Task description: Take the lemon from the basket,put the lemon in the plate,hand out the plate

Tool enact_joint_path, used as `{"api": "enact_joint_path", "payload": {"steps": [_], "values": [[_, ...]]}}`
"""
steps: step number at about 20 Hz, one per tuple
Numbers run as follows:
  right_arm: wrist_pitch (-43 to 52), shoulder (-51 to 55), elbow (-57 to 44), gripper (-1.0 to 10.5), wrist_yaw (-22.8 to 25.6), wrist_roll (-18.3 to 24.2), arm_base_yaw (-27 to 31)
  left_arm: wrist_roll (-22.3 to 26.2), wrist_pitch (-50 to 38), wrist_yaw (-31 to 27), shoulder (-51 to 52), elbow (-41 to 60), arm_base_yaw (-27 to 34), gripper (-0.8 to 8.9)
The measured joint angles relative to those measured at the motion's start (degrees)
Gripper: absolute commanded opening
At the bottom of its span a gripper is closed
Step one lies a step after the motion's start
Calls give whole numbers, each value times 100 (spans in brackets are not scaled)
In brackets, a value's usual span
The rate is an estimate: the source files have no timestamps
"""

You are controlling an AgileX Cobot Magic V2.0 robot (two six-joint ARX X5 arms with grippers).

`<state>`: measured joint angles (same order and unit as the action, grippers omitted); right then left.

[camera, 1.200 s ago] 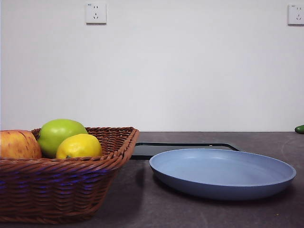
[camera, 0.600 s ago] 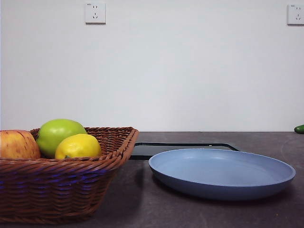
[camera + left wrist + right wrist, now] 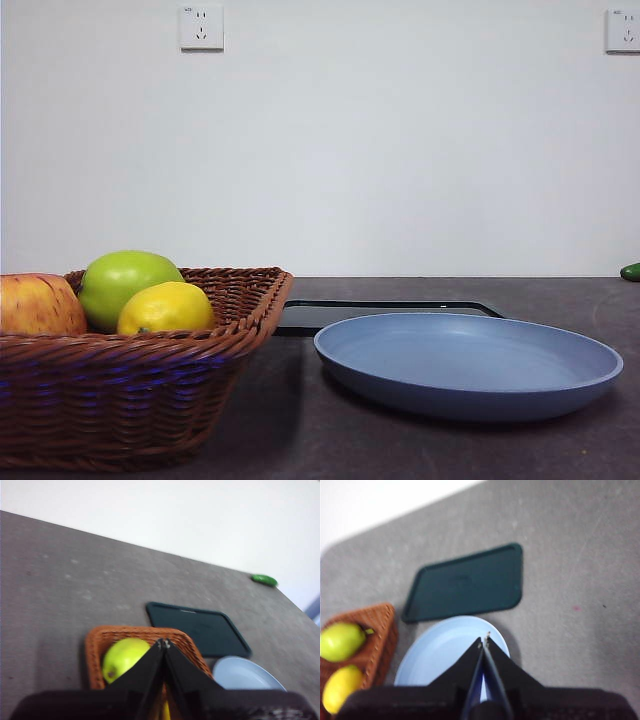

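Observation:
The yellow lemon (image 3: 165, 308) lies in the brown wicker basket (image 3: 130, 390) at the left, in front of a green apple (image 3: 128, 285). Beside the basket on the right rests the light-blue plate (image 3: 468, 365), with nothing on it. My left gripper (image 3: 163, 642) is shut and hangs well above the basket (image 3: 145, 634), nothing in it. Only a yellow sliver of the lemon (image 3: 164, 712) shows between its jaws. The right gripper (image 3: 485, 641) is shut too, high over the plate (image 3: 440, 652). From there the lemon (image 3: 340, 687) is seen in the basket (image 3: 377, 622). Neither arm shows in the front view.
A red-yellow apple (image 3: 38, 305) lies in the basket's left part. A flat black tray (image 3: 385, 314) lies behind the plate. A small green object (image 3: 630, 271) sits at the far right of the grey table.

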<state>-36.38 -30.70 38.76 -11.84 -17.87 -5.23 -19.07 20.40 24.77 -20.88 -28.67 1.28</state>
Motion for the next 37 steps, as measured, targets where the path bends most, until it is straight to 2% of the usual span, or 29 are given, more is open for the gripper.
{"api": "enact_joint_path", "payload": {"steps": [3,7,11,12,14,15,17,18,25,32,37], "values": [[-400,-588,455,3,-17,321,0,177,321,339,-555,-474,-9,7],[-1043,-1722,922,20,-20,769,0,614,1226,800,-1676,-1405,-164,7],[-1134,-2710,925,179,-575,992,0,1106,1910,839,-2546,-1969,-483,6],[-1097,-2929,925,231,-605,997,-2,1158,1910,841,-2638,-1987,-568,8],[-949,-3351,925,259,-612,997,-55,1202,1917,839,-2743,-1987,-715,25],[-835,-3556,925,259,-610,997,-85,1207,1915,841,-2780,-1987,-767,89],[-579,-3960,925,259,-619,997,-168,1200,1891,820,-2850,-1987,-822,279],[-433,-4175,925,259,-619,997,-216,1185,1884,800,-2865,-1987,-822,313],[358,-5486,925,257,-619,968,-511,1043,1834,789,-2916,-1987,-822,313],[485,-5831,925,-1,-619,909,-522,1043,1834,800,-2916,-1987,-822,313],[417,-5729,925,4,-662,844,-520,1040,1834,822,-2916,-1987,-903,313]]}}
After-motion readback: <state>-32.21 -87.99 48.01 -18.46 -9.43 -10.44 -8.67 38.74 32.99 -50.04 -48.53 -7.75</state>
